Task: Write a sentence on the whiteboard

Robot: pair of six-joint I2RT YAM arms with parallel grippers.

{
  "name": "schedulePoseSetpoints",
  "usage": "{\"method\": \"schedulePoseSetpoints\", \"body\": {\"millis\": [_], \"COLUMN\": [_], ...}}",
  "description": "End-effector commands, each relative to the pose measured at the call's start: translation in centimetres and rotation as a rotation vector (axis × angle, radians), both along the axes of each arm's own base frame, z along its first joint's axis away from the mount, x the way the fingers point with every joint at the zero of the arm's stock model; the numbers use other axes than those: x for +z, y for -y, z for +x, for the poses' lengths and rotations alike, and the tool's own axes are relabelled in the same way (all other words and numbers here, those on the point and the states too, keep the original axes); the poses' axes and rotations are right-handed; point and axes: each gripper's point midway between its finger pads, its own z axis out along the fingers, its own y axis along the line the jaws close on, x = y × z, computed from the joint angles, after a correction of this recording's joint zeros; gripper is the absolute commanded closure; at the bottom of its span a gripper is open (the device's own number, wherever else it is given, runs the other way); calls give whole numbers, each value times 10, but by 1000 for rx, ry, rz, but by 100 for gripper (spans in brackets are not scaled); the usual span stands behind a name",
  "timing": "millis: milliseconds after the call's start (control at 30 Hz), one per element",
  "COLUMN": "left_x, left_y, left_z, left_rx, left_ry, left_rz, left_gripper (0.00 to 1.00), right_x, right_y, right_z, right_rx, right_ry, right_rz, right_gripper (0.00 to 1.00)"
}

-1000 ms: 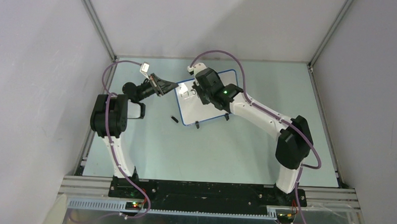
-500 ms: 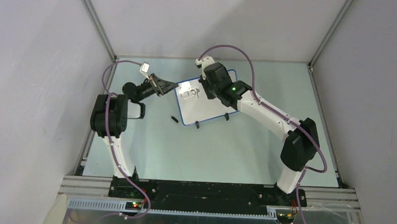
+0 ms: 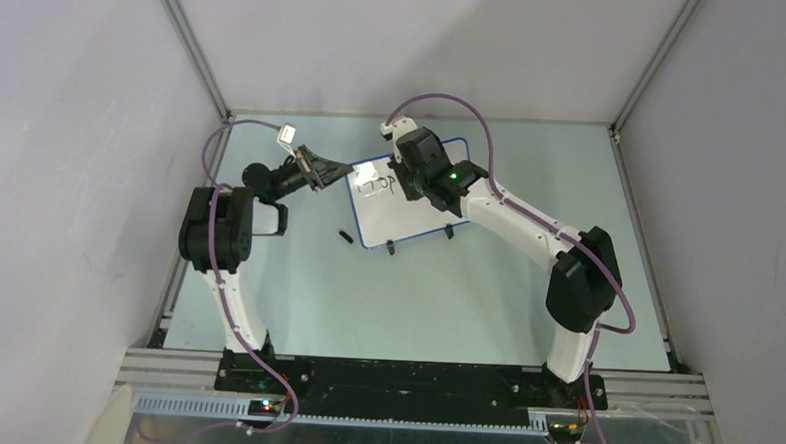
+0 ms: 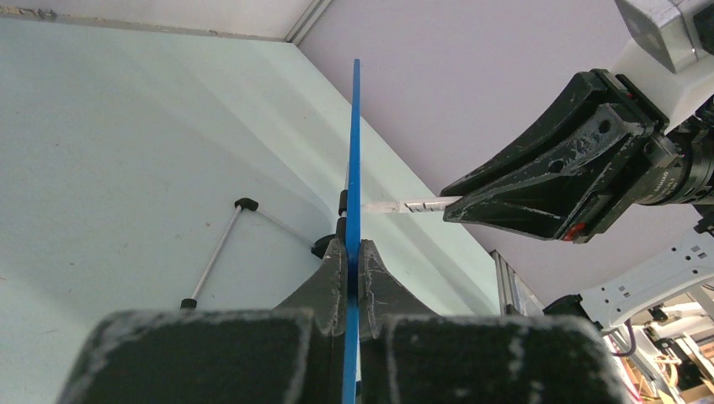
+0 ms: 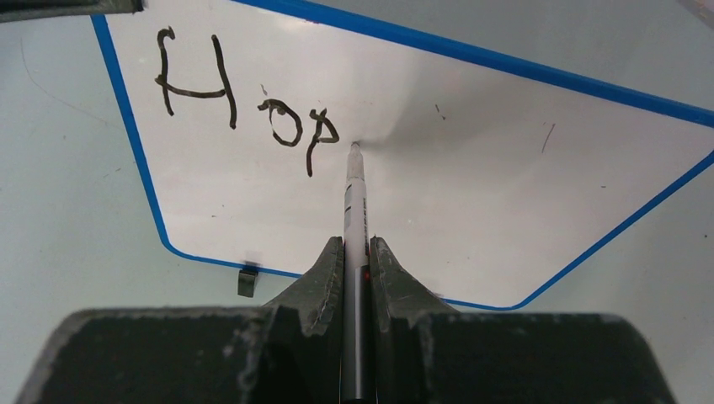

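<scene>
Three letters, "Hop", of sentence (image 5: 244, 93) on whiteboard (image 5: 471, 168), far-centre table (image 3: 416, 293). Left gripper (image 4: 352, 244) clamps board's left edge; right gripper (image 5: 357, 244) pinches marker (image 5: 355, 198), tip at surface. Board likely light, thin, glossy-slick: hold by frame.

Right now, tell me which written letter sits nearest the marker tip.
The p, last of the three letters: the marker tip sits just right of it, while H and o lie farther left.
</scene>
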Motion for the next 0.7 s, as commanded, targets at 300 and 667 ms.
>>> {"method": "schedulePoseSetpoints", "body": {"millis": [300,667], "left_x": [11,12], "left_y": [3,3], "left_z": [-3,-3], "left_rx": [-30,-29], "left_ry": [73,75], "left_rz": [11,12], "left_gripper": [100,100], "right_x": [23,14], "right_y": [-12,-6], "right_z": [10,13], "right_rx": [0,-21], "right_ry": [46,30], "right_rz": [42,21], "right_gripper": [100,100]}}
